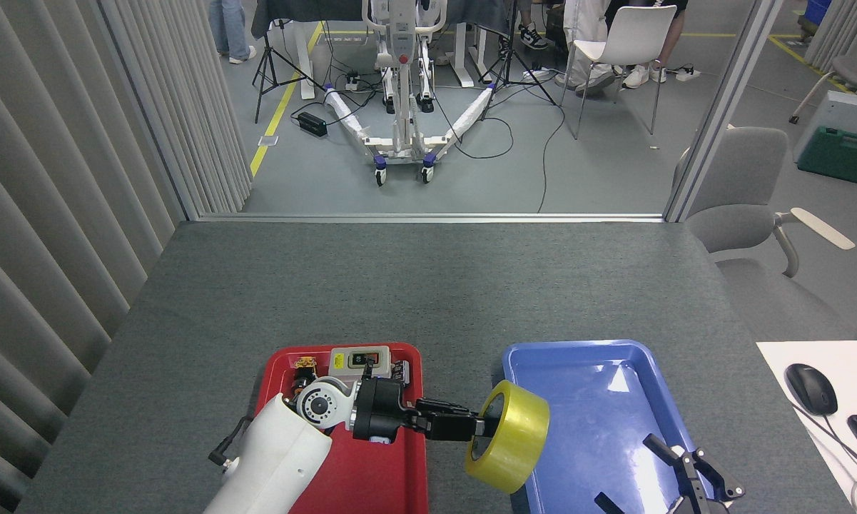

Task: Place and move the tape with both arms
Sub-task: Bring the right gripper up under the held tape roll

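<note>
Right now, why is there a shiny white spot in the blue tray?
Head view: that spot is glare, light bouncing off the glossy blue tray; the yellow tape in the left pincer glints too, while the grey table stays dull. Everything looks sharp, not blurry.

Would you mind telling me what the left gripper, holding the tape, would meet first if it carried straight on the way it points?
The left gripper points toward the robot's right. Pushing on, the tape it holds would probably travel over the blue tray, with the open right gripper possibly near its path; depth is unclear.
</note>
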